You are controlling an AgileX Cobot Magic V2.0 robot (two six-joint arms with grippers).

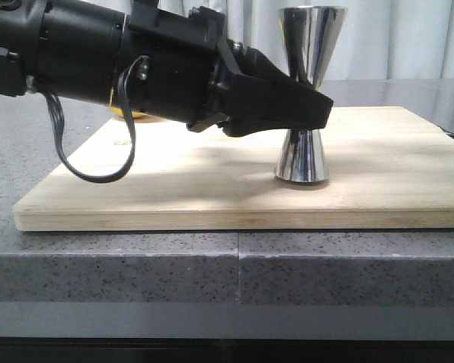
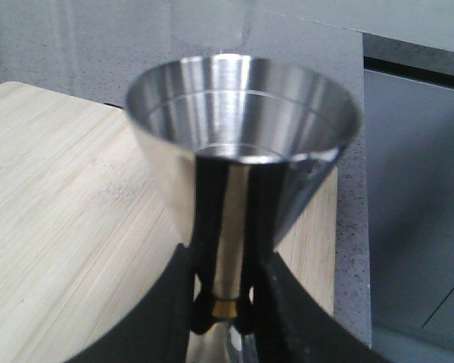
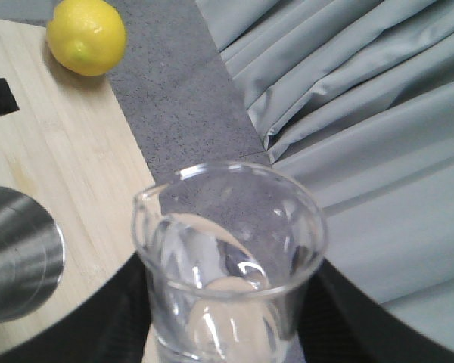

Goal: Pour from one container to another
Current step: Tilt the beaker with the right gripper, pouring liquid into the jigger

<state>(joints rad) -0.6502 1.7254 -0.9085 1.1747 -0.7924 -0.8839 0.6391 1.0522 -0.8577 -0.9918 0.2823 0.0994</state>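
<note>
The steel jigger (image 1: 312,38) stands upright on the wooden board (image 1: 212,189), right of centre. My left gripper (image 1: 316,106) reaches in from the left and is shut on its narrow waist. In the left wrist view the black fingers (image 2: 266,302) press both sides of the gold band of the jigger (image 2: 242,113). My right gripper (image 3: 227,321) is shut on the clear glass beaker (image 3: 227,249), held tipped with its lip toward the jigger's rim (image 3: 19,253). The right arm and the beaker are out of the front view.
A yellow lemon (image 3: 85,35) lies at the board's far edge, mostly hidden behind the left arm as a yellow patch (image 1: 129,115). Grey curtain (image 3: 363,113) hangs behind the grey stone counter (image 1: 136,272).
</note>
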